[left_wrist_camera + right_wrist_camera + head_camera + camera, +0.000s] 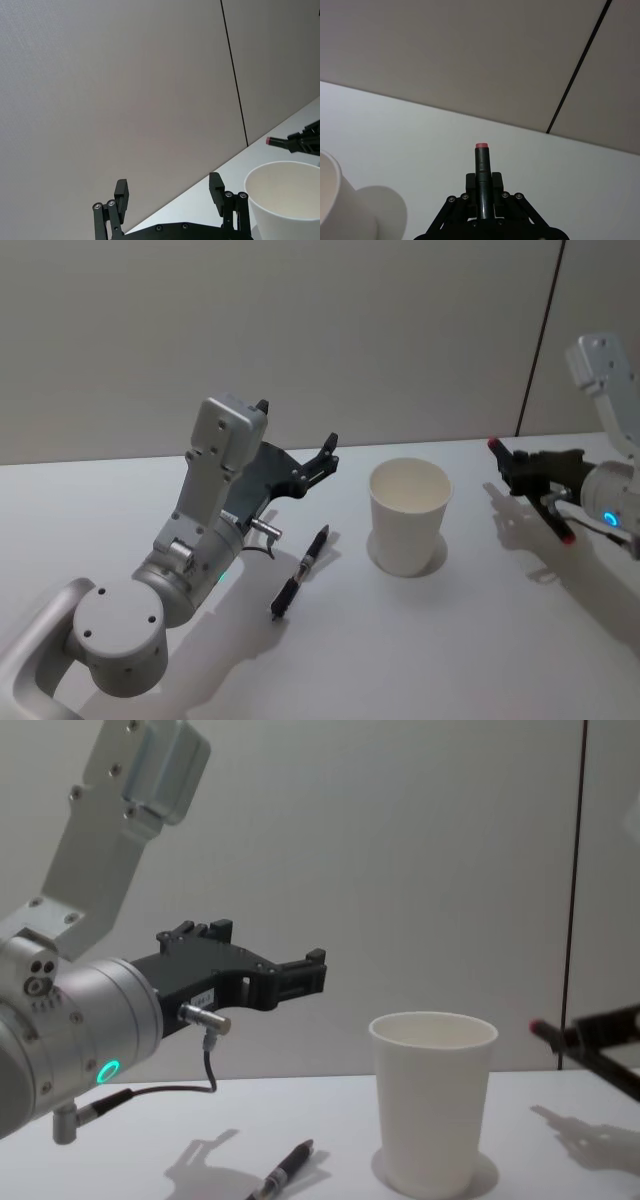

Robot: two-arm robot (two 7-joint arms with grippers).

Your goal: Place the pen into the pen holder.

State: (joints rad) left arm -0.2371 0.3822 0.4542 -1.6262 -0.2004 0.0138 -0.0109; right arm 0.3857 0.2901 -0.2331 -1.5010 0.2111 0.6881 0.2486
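Note:
The pen holder [408, 515], a white paper cup, stands upright mid-table and shows from the side [432, 1100]. A dark pen with a red end [481, 160] points forward out of my right gripper [482, 180], which is shut on it. That gripper [528, 472] hovers to the right of the cup, the red end [493, 443] aimed toward it. A second black pen [300, 585] lies flat on the table left of the cup [285, 1170]. My left gripper [169, 190] is open with nothing between its fingers, raised above and behind the lying pen [298, 428].
The white table [430, 660] has free room in front of the cup and pen. A grey wall with a dark vertical seam [540, 340] closes the far edge. The left arm's bulky elbow [115, 630] takes up the near left corner.

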